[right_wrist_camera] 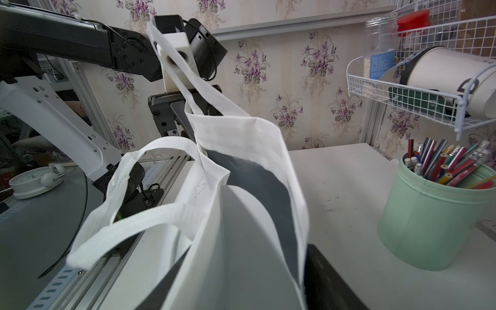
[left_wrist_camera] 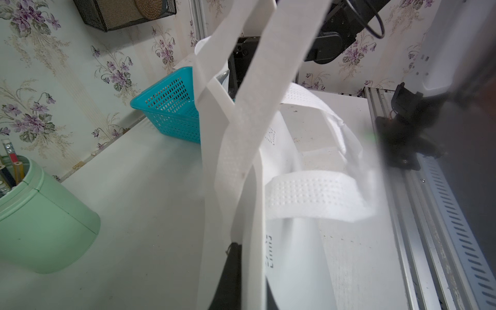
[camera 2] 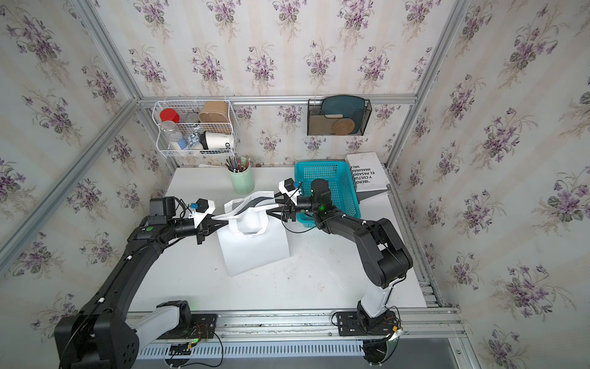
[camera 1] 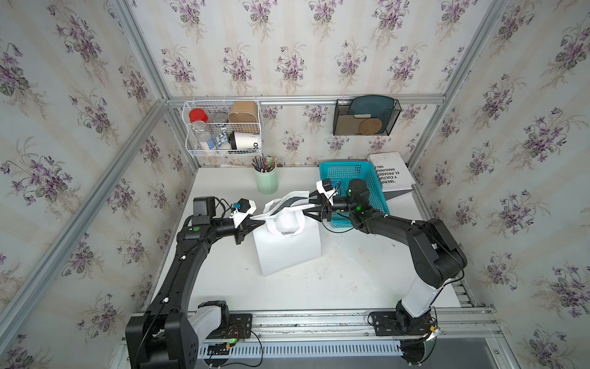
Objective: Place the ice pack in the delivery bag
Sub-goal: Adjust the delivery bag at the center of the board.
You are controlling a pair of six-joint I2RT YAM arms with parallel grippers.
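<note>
The right wrist camera alone gives me a white alarm clock at the left edge of its frame. It also looks down into the delivery bag, where I see dark lining and a pale rounded shape. Whether that shape is the ice pack I cannot tell. Both wrist cameras catch the bag's faint dotted logo; a small print lower down is too blurred to read.

In both top views, from the left, a white wire rack holds a red-lidded jar, a clear jar, a brown box and a white cup on its side, lettered "OD". The left gripper has its fingers pressed together on the bag's left rim. A green cup is packed with pencils.

The bag stands mid-table, its mouth stretched between the grippers. The right gripper has its fingers spread, straddling the right rim. Right of it sits a turquoise basket. Higher in the frame, a black mesh holder carries a teal plate and a woven mat. At far right, a white book reads, upside down, "EL PASADO" and "IMAGINAR".
</note>
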